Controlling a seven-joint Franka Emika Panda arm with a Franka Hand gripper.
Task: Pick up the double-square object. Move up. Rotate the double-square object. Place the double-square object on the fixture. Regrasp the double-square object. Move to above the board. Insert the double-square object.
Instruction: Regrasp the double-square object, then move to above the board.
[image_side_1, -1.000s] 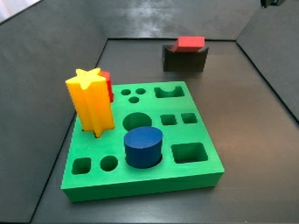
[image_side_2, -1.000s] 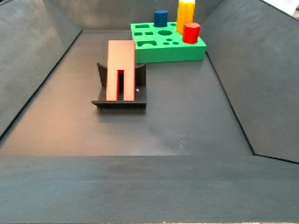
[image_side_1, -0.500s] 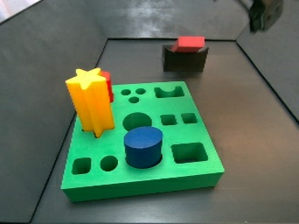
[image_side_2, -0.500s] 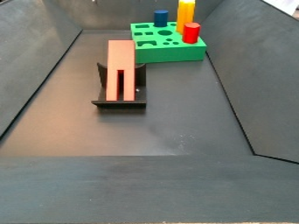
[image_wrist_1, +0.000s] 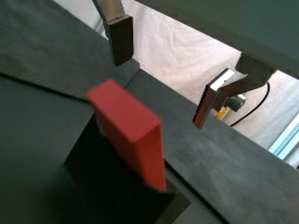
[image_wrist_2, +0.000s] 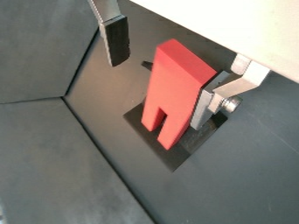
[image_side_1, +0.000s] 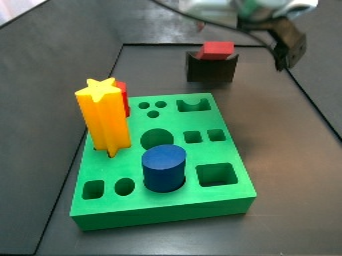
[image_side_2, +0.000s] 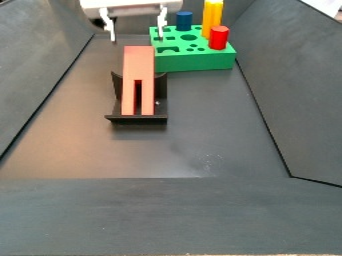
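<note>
Red and slab-shaped, the double-square object (image_wrist_2: 173, 92) is seen propped on the fixture (image_side_2: 135, 108), below and between the fingers of the gripper (image_wrist_2: 163, 66), whose jaws are spread wide and hold nothing. In a wrist view one dark pad (image_wrist_2: 117, 41) stands apart from the piece, while the opposite finger (image_wrist_2: 211, 103) lies just beside it. The regrasp step is judged to be in hand; a further descent and a closing on the piece's flat faces would be required next.
</note>
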